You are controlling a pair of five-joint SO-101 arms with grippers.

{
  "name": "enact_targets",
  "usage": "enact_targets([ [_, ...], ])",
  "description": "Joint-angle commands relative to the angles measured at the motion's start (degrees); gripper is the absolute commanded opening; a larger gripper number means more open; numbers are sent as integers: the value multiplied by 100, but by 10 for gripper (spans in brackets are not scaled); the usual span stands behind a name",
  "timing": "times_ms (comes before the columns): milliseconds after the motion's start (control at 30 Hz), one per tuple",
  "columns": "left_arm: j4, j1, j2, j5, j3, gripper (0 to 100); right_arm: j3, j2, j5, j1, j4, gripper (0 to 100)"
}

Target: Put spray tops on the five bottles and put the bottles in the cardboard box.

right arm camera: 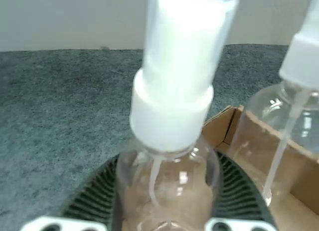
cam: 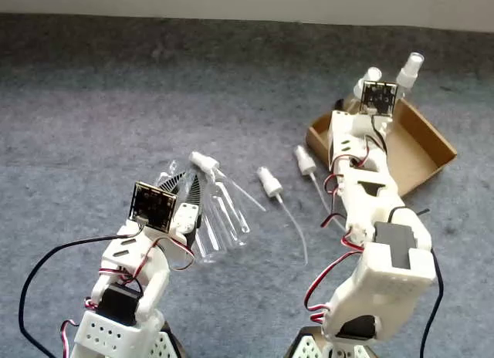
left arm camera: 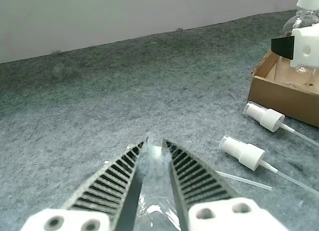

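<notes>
The right gripper (right arm camera: 167, 201) clamped a capped bottle (right arm camera: 169, 141) upright at the edge of the cardboard box (cam: 428, 138), far right, beside a second capped bottle (right arm camera: 259, 121). Let go over the rim, it could topple. The left gripper (left arm camera: 154, 144) pinched a clear bottle (left arm camera: 152, 191) lying near left (thin plastic might slip or buckle). Two loose spray tops (cam: 270, 182) lay between. The worktop (cam: 93, 88) was grey and carpet-like, with a pale wall (left arm camera: 99, 17) behind.

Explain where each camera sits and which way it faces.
High view: fixed above the arms' bases, looking down on the table; both arms show.
Left wrist view: on the left arm, facing along the left gripper toward the loose spray tops and cardboard box.
Right wrist view: on the right arm, facing along the right gripper, shut on a capped bottle by the box.
Shared: high and left wrist views show spray tops and box.
</notes>
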Motion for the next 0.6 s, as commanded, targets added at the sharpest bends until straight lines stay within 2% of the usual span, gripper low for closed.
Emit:
enact_targets([
  [0,9,-48,-101,-26,110,7,-66,-92,-53,-119,-127,131],
  [233,9,-48,-101,-26,110,7,-31,-84,-18,-119,-127,136],
  [433,9,-48,-101,-26,110,7,-4,-92,-18,-110,-75,241],
  [567,9,-48,-101,-26,110,7,40,-127,-9,-92,-66,245],
])
